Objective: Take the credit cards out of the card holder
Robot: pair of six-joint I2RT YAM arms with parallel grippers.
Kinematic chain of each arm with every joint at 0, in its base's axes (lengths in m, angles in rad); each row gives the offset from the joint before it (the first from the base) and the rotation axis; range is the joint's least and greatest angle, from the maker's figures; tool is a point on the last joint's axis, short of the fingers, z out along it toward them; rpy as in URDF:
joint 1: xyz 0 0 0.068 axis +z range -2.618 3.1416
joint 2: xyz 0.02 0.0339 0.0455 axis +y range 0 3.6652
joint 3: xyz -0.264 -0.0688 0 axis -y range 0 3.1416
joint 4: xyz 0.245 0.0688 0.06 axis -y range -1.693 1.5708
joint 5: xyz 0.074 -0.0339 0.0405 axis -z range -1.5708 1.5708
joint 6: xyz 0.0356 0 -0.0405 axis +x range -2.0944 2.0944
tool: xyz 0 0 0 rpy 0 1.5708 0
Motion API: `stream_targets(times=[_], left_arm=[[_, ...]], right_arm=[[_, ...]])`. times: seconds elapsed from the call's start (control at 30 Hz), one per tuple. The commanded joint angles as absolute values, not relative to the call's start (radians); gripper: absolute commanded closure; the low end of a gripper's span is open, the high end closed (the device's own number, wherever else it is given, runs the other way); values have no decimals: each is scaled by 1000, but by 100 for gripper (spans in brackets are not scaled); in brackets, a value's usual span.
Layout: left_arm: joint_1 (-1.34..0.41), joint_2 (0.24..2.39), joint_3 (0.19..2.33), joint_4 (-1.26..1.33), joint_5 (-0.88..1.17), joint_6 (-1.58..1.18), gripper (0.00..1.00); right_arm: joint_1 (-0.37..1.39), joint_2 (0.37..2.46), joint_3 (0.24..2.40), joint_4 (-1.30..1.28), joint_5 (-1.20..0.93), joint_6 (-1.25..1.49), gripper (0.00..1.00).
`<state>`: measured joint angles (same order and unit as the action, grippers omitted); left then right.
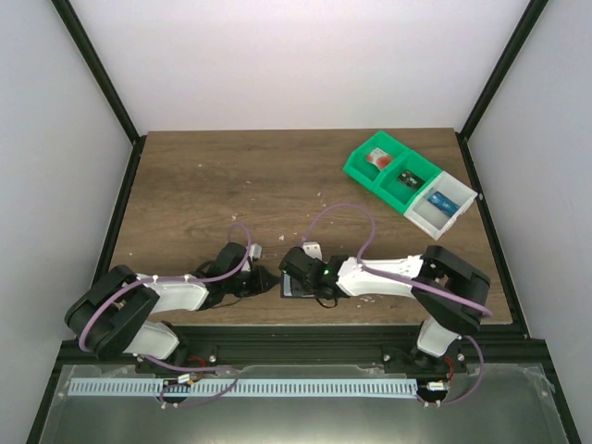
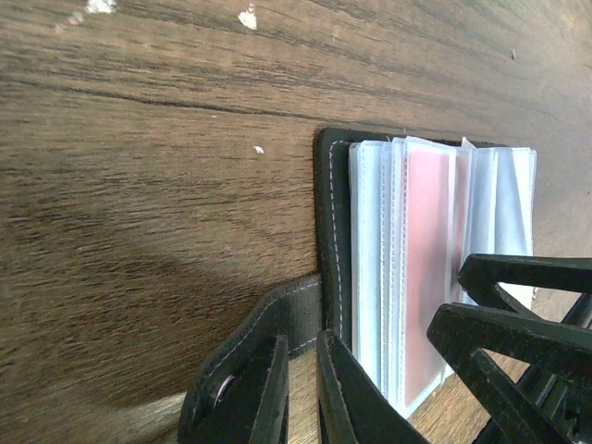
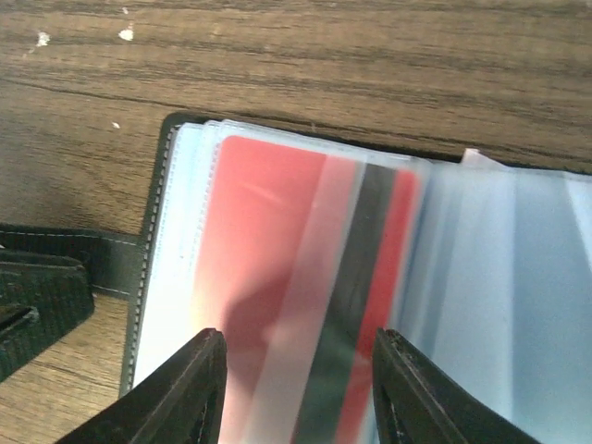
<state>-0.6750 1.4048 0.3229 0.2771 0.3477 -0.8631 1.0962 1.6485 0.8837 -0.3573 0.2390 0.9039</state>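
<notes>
The card holder (image 1: 298, 288) lies open on the table near its front edge, with a dark stitched edge and pale clear sleeves (image 2: 370, 259). A red credit card with a black stripe (image 3: 268, 231) sits inside a sleeve and also shows in the left wrist view (image 2: 425, 250). My right gripper (image 3: 296, 338) is open, its fingers on either side of the red card's near end, just above the sleeves. My left gripper (image 2: 301, 340) is nearly closed, with its tips down at the holder's dark side tab (image 2: 277, 314). Bare wood shows in the thin gap between them.
Two green bins (image 1: 388, 171) and a white bin (image 1: 442, 203), each with small items, stand at the back right. Small white crumbs lie on the wood (image 2: 248, 17). The right gripper's black fingers (image 2: 518, 324) reach in over the sleeves beside my left gripper.
</notes>
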Motion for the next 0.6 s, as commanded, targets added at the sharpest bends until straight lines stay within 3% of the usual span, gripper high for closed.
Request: stream_targets(times=[0.0, 0.37, 0.57], left_arm=[[-673, 1428, 282, 129, 272, -857, 87], [-672, 1433, 323, 78, 244, -835, 86], [-672, 1443, 343, 57, 233, -828, 86]], right_arm=[[1103, 1611, 854, -382, 277, 934, 56], [1101, 1563, 804, -372, 288, 938, 78], [1098, 1519, 795, -368, 302, 924, 81]])
